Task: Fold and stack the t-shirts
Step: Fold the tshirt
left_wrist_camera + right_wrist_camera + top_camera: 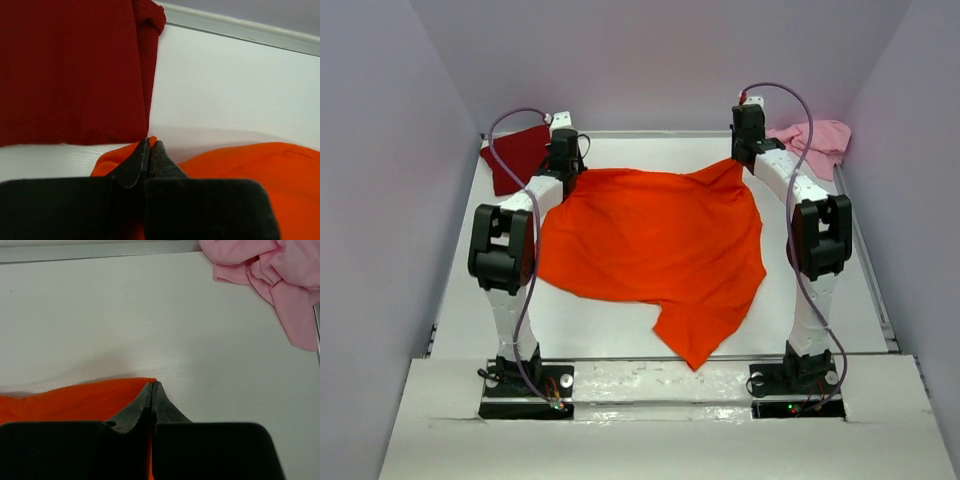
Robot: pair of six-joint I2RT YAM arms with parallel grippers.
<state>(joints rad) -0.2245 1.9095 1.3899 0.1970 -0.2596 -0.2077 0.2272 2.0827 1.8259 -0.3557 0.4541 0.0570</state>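
The bright orange t-shirt (pixel 650 245) is spread across the middle of the table, its far edge lifted between both grippers. My left gripper (pixel 570 165) is shut on the shirt's far left corner; the left wrist view shows orange cloth (pixel 120 155) pinched between the closed fingers (pixel 150 145). My right gripper (pixel 740 160) is shut on the far right corner, with orange cloth (pixel 75 400) at its tips (pixel 152 385). The dark red t-shirt (pixel 517 155) lies folded flat at the far left and also shows in the left wrist view (pixel 70 70). The pale pink t-shirt (pixel 815 142) lies crumpled at the far right, also in the right wrist view (pixel 270 275).
The white table (pixel 620 325) has a raised rim along the far edge (pixel 660 133) and right side (pixel 870 270). Purple walls enclose the table on three sides. The arm bases (pixel 525 385) stand at the near edge.
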